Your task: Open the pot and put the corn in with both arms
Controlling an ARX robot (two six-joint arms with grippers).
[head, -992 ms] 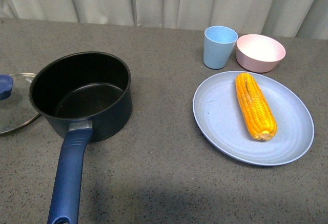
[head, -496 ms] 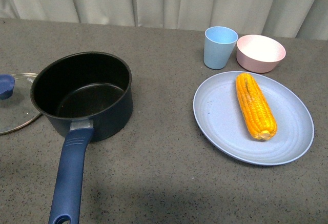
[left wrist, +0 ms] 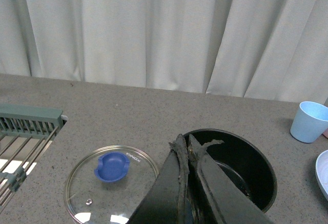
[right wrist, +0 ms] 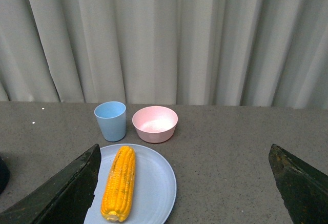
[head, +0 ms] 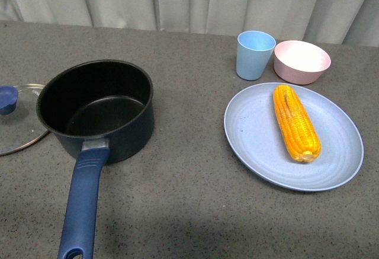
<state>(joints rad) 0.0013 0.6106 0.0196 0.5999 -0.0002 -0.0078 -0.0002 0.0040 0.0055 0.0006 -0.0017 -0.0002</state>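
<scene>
One mark only — small white lettering on the glass of the lid, beside the blue knob (left wrist: 113, 165) — too small to read surely

On the grey table (head: 189, 200), a blue plate (head: 254, 134) lies just before a light blue cup (head: 255, 54) and a pink bowl (head: 301, 61) standing close side by side, pale curtains (head: 189, 1) hang behind, and the left wrist view shows a green rack (left wrist: 25, 131).
</scene>
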